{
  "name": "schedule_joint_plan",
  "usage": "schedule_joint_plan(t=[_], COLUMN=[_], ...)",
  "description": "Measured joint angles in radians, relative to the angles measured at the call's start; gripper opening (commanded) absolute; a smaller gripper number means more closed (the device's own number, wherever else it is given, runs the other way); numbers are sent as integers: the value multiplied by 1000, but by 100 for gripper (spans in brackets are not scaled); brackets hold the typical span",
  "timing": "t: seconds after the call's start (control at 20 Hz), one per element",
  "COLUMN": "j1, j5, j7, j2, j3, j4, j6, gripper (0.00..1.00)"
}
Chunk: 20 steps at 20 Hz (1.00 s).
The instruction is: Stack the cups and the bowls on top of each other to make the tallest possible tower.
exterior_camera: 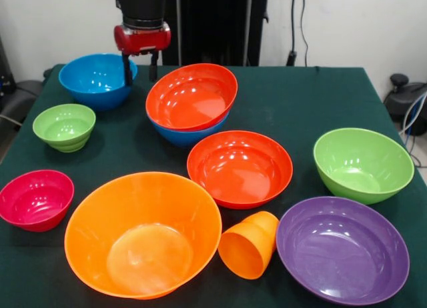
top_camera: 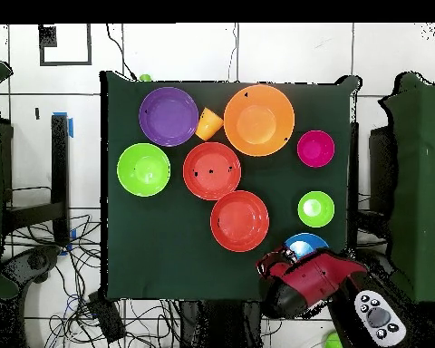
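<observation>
Orange cup (exterior_camera: 249, 245) lies tipped, mouth toward the large orange bowl (exterior_camera: 143, 233).

**Materials & finish**

All bowls glossy smooth plastic w/ bright glare spots, e.g. purple bowl (exterior_camera: 342, 249) at 4 o'clock, big orange bowl (exterior_camera: 142, 233) semi-translucent at 6. Orange cup (exterior_camera: 249, 245) smooth plastic, duller sheen. Table (exterior_camera: 287, 101) covered in matt dark green cloth. Arm's red shell (exterior_camera: 141, 37) at 12: shiny hard plastic; black fingers (exterior_camera: 127, 69) matt.
</observation>
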<state>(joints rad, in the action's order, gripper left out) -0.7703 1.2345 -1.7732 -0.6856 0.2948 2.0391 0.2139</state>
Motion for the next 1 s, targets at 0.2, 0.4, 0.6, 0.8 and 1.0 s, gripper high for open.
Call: schedule_joint_plan(t=[0.2,0.4,0.6,0.8,1.0], j1=[-46,-68,-70,-72,-79], j5=[-74,-108,-108,-109,-111], j7=[0,0,0,0,0], j2=[-18,-35,-36,-35,-13], j3=[14,16,13,13,6], j4=[0,0,0,0,0], j6=[27,60,77,79,79], gripper=[100,100,100,100,100])
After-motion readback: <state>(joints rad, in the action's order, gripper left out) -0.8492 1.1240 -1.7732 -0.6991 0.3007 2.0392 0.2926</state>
